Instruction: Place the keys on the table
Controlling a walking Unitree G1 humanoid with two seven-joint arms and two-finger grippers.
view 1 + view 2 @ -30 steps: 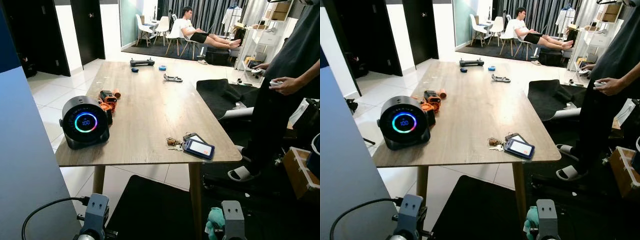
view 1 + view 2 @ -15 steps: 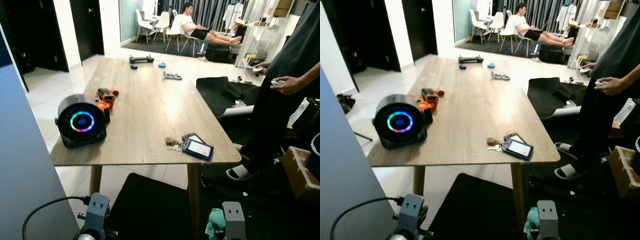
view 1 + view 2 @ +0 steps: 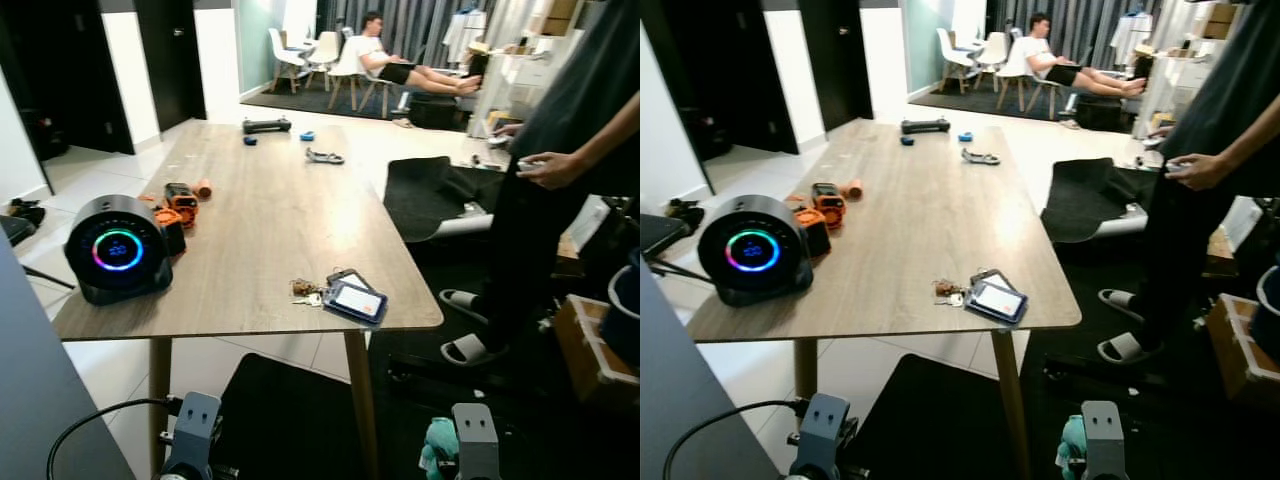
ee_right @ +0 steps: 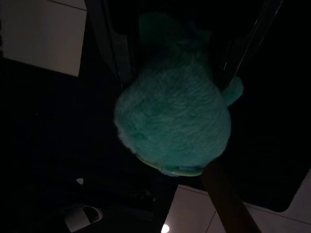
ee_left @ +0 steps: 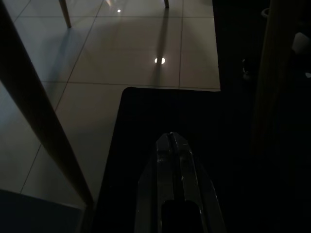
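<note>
A bunch of keys [image 3: 305, 291] lies on the wooden table [image 3: 260, 215] near its front right corner, beside a dark card holder [image 3: 354, 300]. Both my arms hang low in front of the table. My right gripper [image 4: 180, 87] is shut on a teal plush toy [image 4: 175, 121], which also peeks out beside the right wrist [image 3: 437, 443]. In the left wrist view my left gripper [image 5: 171, 145] is shut with nothing in it, pointing down at a black mat [image 5: 165, 111].
A round black speaker [image 3: 117, 250] with a glowing ring and an orange tool [image 3: 180, 198] sit on the table's left side. Small items lie at its far end. A person [image 3: 560, 170] stands right of the table. A table leg [image 3: 360, 400] is close ahead.
The whole picture has shifted, so the table now sits further left in view: the camera moved. Nothing on the table has moved, and both arms hang as before.
</note>
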